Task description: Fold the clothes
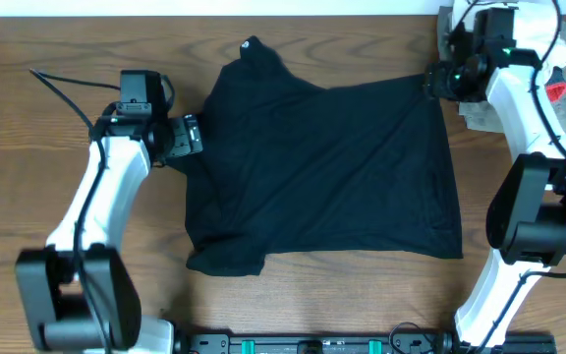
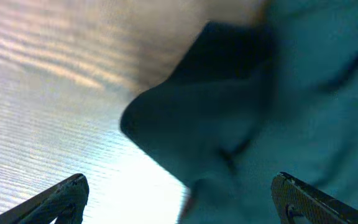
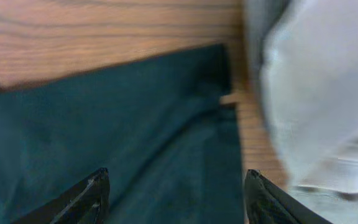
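The black T-shirt (image 1: 327,172) lies spread on the wooden table, with creases and its left part bunched. My left gripper (image 1: 193,135) is open at the shirt's left edge, beside a sleeve fold (image 2: 229,124). My right gripper (image 1: 432,83) is open over the shirt's upper right corner (image 3: 166,124). Neither gripper holds fabric. In the left wrist view the gripper (image 2: 179,196) has table on its left and shirt on its right. In the right wrist view the open fingers (image 3: 176,186) span the shirt's edge.
A white garment (image 1: 480,108) lies at the back right, just past the shirt's corner and under my right arm; it shows in the right wrist view (image 3: 322,99). A red item (image 1: 556,90) sits by it. Bare wooden table (image 1: 28,177) lies to the left.
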Available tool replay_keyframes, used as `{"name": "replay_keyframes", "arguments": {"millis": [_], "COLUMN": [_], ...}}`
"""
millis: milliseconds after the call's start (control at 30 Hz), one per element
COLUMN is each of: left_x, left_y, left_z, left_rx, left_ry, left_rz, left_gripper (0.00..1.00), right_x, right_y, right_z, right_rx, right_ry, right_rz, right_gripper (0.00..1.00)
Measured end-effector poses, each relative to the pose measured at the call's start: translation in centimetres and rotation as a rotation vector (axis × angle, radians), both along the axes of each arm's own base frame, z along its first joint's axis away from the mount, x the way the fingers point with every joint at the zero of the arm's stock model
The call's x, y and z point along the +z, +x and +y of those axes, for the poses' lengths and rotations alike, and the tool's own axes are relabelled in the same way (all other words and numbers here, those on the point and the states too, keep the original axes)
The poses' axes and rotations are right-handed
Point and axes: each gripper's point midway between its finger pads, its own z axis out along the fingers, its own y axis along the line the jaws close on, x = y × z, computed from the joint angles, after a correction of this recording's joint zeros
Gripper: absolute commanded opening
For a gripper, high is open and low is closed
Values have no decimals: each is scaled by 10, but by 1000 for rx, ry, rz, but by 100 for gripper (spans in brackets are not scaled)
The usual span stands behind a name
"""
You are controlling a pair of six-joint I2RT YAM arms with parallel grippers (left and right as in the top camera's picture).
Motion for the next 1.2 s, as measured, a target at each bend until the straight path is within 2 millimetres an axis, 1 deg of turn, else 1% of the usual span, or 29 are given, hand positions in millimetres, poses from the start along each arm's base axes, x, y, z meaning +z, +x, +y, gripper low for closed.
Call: {"name": "replay_keyframes", "arguments": {"millis": [67, 133, 167, 233, 333, 433, 533, 600, 633, 700, 733, 833, 867, 967, 1033, 1100, 1200], "left_x": [-21, -37, -41, -44, -41, -42, -52, -64, -69, -79, -81, -81, -81, -80, -80, -80, -79], "left_y": [-1, -1, 0, 2, 10, 13, 12, 9, 8, 5, 6, 7, 8, 11, 11, 11, 11], "left_z": [9, 16, 19, 22, 16, 5, -3, -5, -6, -8, -7, -9, -9, -6, 1, 12, 39], "left_rx": [7, 10, 10, 0, -45, -105, -141, -156, -160, -164, -166, -172, -174, -179, -162, -135, -69], "left_ry": [4, 8, 10, 15, -4, -51, -87, -103, -109, -121, -116, -126, -125, -117, -113, -108, -101], "left_rz": [51, 85, 90, 86, 54, 40, 60, 90, 104, 129, 131, 126, 122, 108, 107, 104, 89], "left_gripper": [95, 95, 94, 89, 73, 63, 63, 62, 61, 47, 36, 12, 7, 6, 6, 6, 6], "right_x": [1, 1, 1, 1, 1, 1, 1, 0, 0, -1, -1, -1, -1, -1, -1, -1, -1], "right_y": [-1, -2, -2, -3, -4, -4, -5, -6, -7, -8, -8, -8, -8, -8, -8, -9, -9], "right_z": [13, 23, 28, 37, 46, 51, 55, 56, 56, 56, 56, 56, 56, 56, 56, 56, 57], "right_rx": [28, 47, 58, 76, 93, 104, 111, 113, 113, 113, 113, 113, 113, 113, 113, 114, 116], "right_ry": [2, 5, 7, 12, 12, 11, 11, 12, 11, 12, 11, 12, 12, 12, 12, 12, 12], "right_rz": [2, 5, 7, 7, 7, 7, 9, 14, 17, 20, 22, 22, 23, 23, 23, 24, 24], "right_gripper": [68, 68, 68, 68, 68, 68, 68, 68, 68, 67, 67, 66, 66, 65, 65, 65, 64]}}
